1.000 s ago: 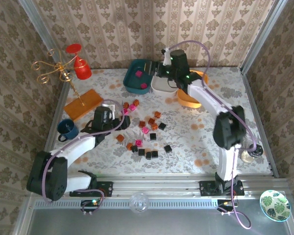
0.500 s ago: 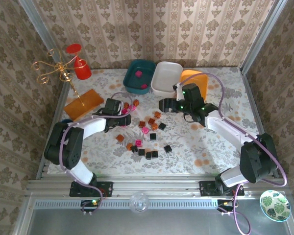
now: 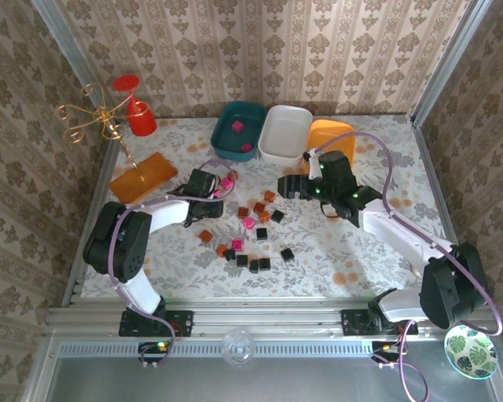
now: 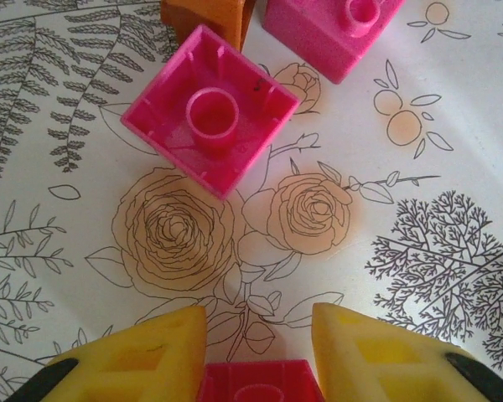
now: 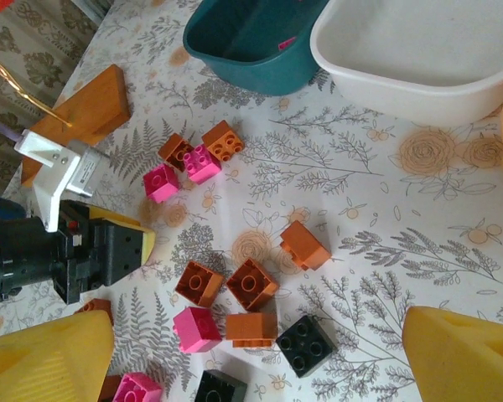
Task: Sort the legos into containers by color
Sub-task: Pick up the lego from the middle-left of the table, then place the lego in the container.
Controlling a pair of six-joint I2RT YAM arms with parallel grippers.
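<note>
Small pink, orange-brown and black legos lie scattered mid-table. The teal tray holds two pink legos; the white tray and the orange tray stand beside it at the back. My left gripper is low at the left of the pile, its yellow fingers closed against the sides of a pink lego. Ahead of it lie an upside-down pink lego and another pink one. My right gripper hovers open over the cluster, with orange legos and a black lego beneath it.
A flat orange slab lies at the left with a gold wire stand and a red cup behind it. Patterned walls and metal rails enclose the table. In the right wrist view the left arm's black wrist is close by.
The right arm swung from over the trays down to above the lego cluster. The left gripper came down to the pink legos and now has one between its fingers.
</note>
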